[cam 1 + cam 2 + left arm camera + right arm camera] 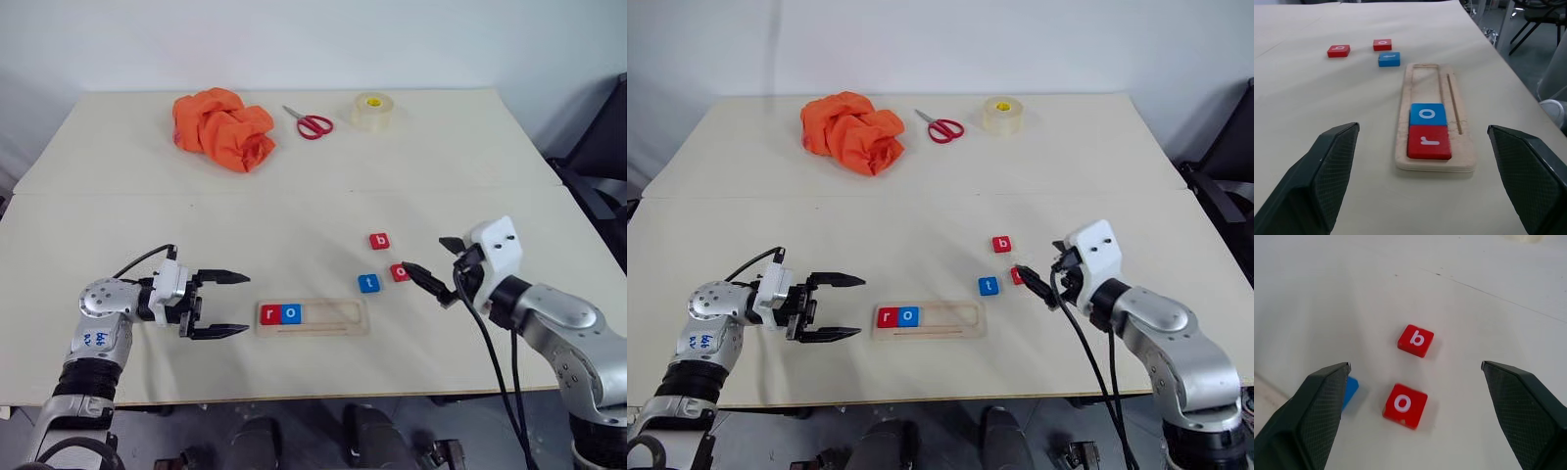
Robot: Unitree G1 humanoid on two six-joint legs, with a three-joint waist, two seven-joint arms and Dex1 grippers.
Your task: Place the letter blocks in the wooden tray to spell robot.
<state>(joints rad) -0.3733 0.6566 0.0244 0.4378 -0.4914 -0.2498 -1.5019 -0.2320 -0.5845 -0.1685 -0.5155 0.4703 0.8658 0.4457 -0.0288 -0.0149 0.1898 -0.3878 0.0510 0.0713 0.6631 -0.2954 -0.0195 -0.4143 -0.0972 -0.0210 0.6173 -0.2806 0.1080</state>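
Left gripper [221, 305] gapes empty, wooden tray [333, 328] just ahead holding red r [270, 314], blue o [291, 313]; right gripper [1415, 406] spread over red o [1405, 405].

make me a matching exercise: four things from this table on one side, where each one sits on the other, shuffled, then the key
Things:
1. red r block
2. blue t block
3. scissors
4. red b block

Places:
A. at the far edge of the table, between the orange cloth and the tape roll
B. loose on the table, nearest the wooden tray's empty end
C. in the wooden tray, at the end nearest the left gripper
D. loose on the table, farthest of the loose blocks from the tray

Pairs: 1-C, 2-B, 3-A, 4-D
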